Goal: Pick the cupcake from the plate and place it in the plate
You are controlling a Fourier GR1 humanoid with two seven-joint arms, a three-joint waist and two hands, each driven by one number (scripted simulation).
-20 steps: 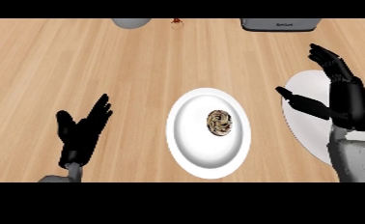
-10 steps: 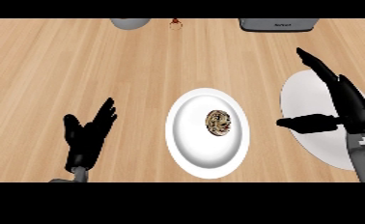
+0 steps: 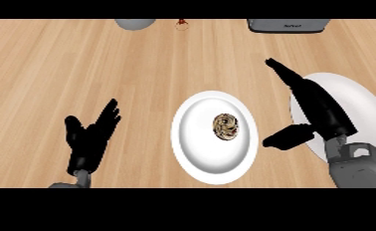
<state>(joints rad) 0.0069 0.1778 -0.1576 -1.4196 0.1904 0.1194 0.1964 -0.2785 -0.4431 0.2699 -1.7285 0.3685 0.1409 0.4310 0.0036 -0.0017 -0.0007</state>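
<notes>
**Right hand closes on the cupcake's plate**

Left hand [image 3: 89, 139], at 8 o'clock, rests open, fingers up. The cupcake [image 3: 226, 126] sits untouched on the centre plate [image 3: 195, 143]. At 3 o'clock the right hand [image 3: 320, 109] has swung in from over the empty plate [image 3: 351, 98], fingers straight and thumb wide. The approach looks unobstructed. A grey dish [image 3: 134, 23] and a dark box [image 3: 286, 25] lie well apart at 12 o'clock.

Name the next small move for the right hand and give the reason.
Probably shift the right hand left and lower it, open, over the cupcake. The cupcake sits untouched on the middle plate, while the hand hangs open to its right, partly over the other plate, so it is not yet placed to grasp.
</notes>
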